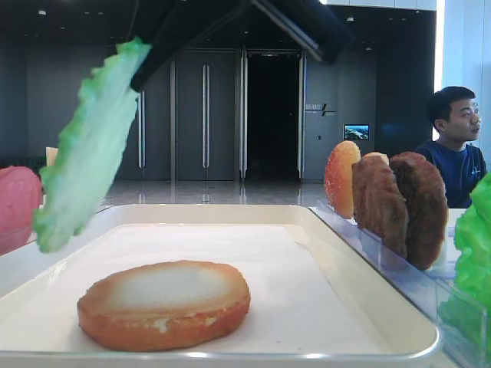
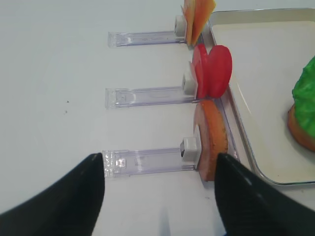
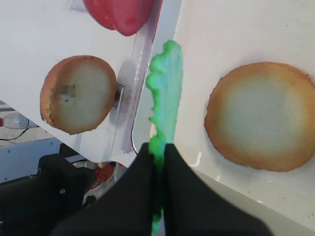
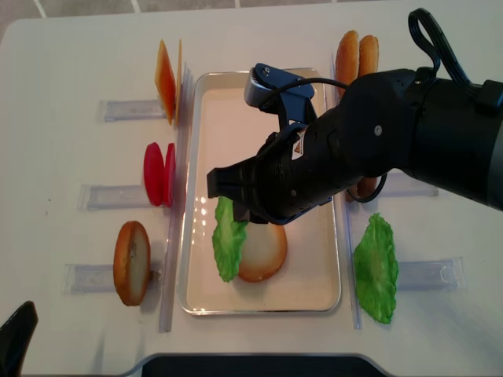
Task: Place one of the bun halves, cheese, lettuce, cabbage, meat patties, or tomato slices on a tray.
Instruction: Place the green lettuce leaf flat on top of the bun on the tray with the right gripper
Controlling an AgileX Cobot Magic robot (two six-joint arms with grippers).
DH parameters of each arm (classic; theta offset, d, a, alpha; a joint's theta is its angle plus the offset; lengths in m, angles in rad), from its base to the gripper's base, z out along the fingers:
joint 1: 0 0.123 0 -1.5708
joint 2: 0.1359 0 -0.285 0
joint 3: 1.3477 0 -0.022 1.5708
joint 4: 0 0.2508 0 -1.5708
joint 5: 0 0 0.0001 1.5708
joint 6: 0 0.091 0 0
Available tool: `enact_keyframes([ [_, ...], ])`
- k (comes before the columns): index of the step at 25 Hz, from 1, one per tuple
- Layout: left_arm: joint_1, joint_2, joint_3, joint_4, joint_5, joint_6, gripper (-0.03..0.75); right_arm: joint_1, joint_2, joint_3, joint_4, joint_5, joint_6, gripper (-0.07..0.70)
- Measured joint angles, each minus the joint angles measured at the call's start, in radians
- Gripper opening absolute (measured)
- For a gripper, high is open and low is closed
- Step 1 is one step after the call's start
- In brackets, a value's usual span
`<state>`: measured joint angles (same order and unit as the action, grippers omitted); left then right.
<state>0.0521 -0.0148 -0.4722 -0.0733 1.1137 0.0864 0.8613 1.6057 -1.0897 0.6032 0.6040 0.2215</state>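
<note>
White table (image 4: 71,102) carries the off-white tray (image 4: 206,157) at centre, with clear plastic racks (image 2: 147,96) on both sides.

The right arm (image 4: 409,133) reaches across the tray from the right. Right gripper (image 3: 158,147): jaws pressed together on the top edge of a lettuce leaf (image 4: 228,239), which hangs edge-down above the tray's left half, its lower tip over the left edge of the bun half below; whether leaf and bun touch cannot be told.

One bun half (image 4: 263,251) lies flat on the tray near its front end, pale face up.

A second lettuce leaf (image 4: 376,267) stands in the rack right of the tray. Meat patties (image 1: 399,203) stand on edge in the right rack, beside another bun half (image 1: 341,178).

Left of the tray, standing on edge in their racks: a bun half (image 4: 131,263) nearest the front, tomato slices (image 4: 159,173) in the middle, cheese (image 4: 166,78) farthest back.

Left gripper (image 2: 160,196): fingers spread wide, nothing between them, well above the table beside the front left rack.
</note>
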Motion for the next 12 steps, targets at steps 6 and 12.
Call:
enact_keyframes([
  [6, 0.000, 0.000, 0.000, 0.000, 0.000, 0.000, 0.534, 0.000, 0.045, 0.000, 0.023, -0.015, -0.020, 0.027],
  [12, 0.000, 0.000, 0.000, 0.000, 0.000, 0.000, 0.534, 0.000, 0.069, 0.000, 0.026, -0.023, -0.027, 0.027],
])
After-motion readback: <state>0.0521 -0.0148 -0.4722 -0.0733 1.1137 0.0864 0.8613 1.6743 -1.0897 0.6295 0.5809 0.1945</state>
